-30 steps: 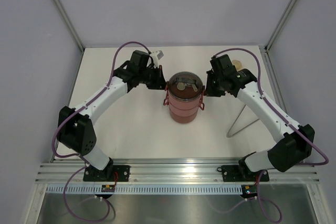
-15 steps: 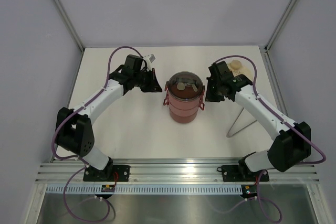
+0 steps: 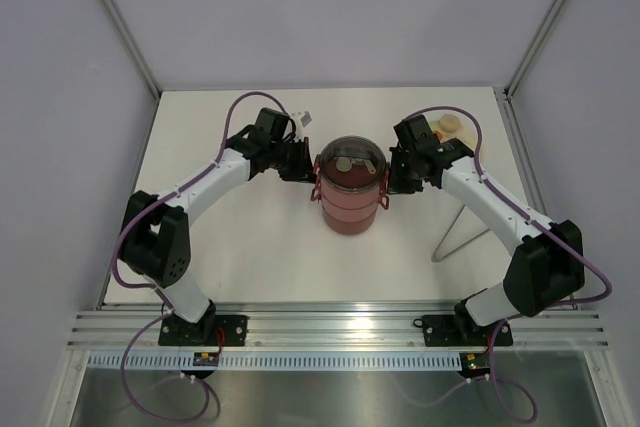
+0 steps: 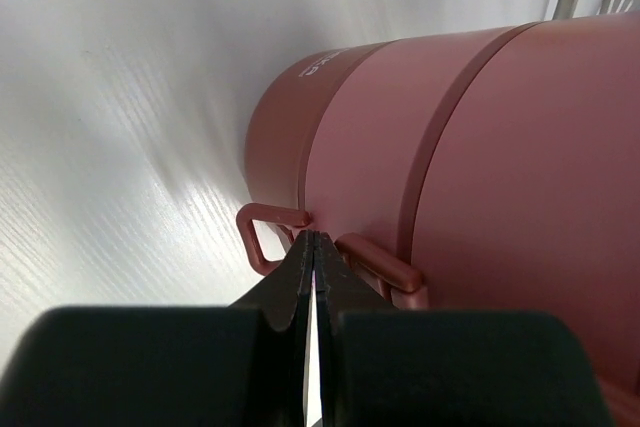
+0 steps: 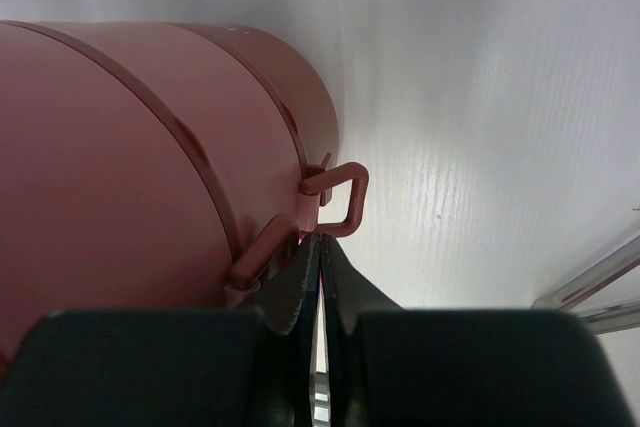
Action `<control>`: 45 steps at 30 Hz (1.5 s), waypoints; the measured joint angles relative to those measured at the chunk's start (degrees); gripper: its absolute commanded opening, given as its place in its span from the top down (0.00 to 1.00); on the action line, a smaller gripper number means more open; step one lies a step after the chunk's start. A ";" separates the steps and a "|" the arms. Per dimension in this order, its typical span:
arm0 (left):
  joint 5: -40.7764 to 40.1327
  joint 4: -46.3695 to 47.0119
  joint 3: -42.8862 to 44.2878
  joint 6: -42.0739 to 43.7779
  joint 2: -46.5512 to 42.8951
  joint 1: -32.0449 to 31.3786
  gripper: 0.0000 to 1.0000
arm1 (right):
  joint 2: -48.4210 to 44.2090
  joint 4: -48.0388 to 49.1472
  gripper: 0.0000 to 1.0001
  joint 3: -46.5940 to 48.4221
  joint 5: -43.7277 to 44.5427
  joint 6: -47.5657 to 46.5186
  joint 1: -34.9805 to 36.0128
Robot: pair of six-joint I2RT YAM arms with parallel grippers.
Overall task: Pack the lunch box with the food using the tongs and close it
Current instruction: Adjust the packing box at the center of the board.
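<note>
Standing upright at mid-table between the two arms, the lunch box point(image 3: 350, 192) — three dark-red tiers stacked, grey-rimmed top with small beige pieces of food point(image 3: 346, 163) showing through it. Pressing in from the left, the left gripper point(image 4: 314, 252), jaws fully together, tips wedged between two small side handles point(image 4: 262, 235) on the box wall, nothing pinched between them. Coming in from the right, the right gripper point(image 5: 318, 259), jaws nearly together with only a sliver of gap, tips touching the handles on that side. Lying on the white table point(image 3: 250, 247) to the right — the silver tongs point(image 3: 462, 233), well apart from the box. Sitting at the far right corner, a cream plate point(image 3: 452, 126).
</note>
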 measured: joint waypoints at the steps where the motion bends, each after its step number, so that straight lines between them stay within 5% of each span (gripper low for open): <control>1: -0.26 -0.57 0.44 0.42 0.35 -0.22 1.00 | 0.11 -0.02 0.94 0.13 -0.11 -0.02 -0.02; 45: -14.84 -14.25 12.74 9.75 -2.27 -6.67 1.00 | -0.09 -3.98 0.95 11.10 0.74 -1.62 -0.13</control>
